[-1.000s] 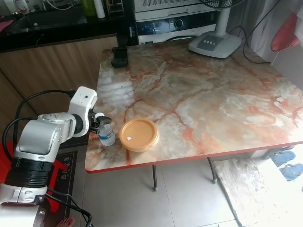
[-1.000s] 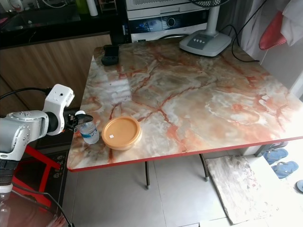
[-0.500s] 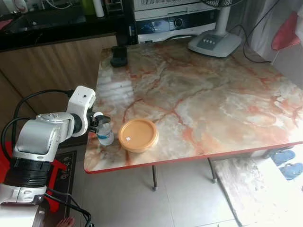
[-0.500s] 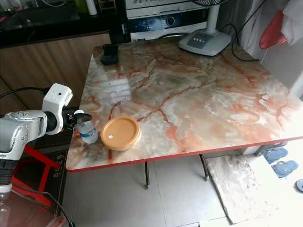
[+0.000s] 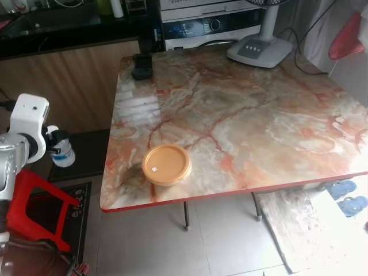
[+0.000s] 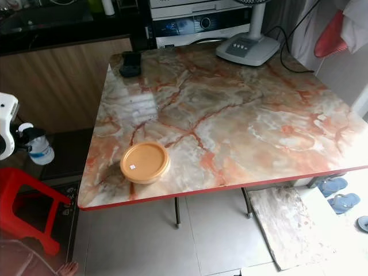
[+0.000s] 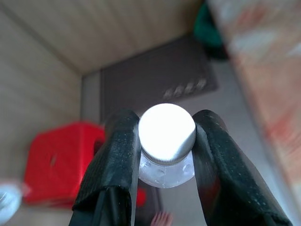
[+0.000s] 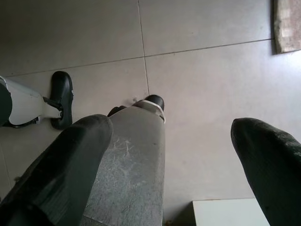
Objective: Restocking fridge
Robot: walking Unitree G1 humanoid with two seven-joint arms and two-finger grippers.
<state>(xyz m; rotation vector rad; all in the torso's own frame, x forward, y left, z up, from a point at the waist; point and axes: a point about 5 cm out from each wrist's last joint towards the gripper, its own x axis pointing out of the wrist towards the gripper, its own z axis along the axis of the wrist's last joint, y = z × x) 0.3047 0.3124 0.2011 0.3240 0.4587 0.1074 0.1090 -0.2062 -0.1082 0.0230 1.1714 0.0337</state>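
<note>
- The left gripper (image 7: pixel 164 155) is clamping the small water bottle (image 5: pixel 64 154) just under its white cap (image 7: pixel 167 133), one black finger (image 7: pixel 117 160) pressing on each side of the neck.
- The bottle is hanging upright below the fingers, off the table, above the dark mat (image 5: pixel 86 152).
- Judgement: the carry step is underway; keeping the grip firm and the bottle upright is advisable while turning toward the fridge.
- The red stool (image 5: pixel 34 195) is sitting just below the gripper; keeping clear of it is advisable.
- The left arm is bending at the robot's side, wrist level.
- Farther out, the orange lidded container (image 5: pixel 167 164) is waiting on the marble table (image 5: pixel 241 115).
- The right gripper (image 8: pixel 174 160) is hanging idle, fingers spread wide, pointing at the floor.
</note>
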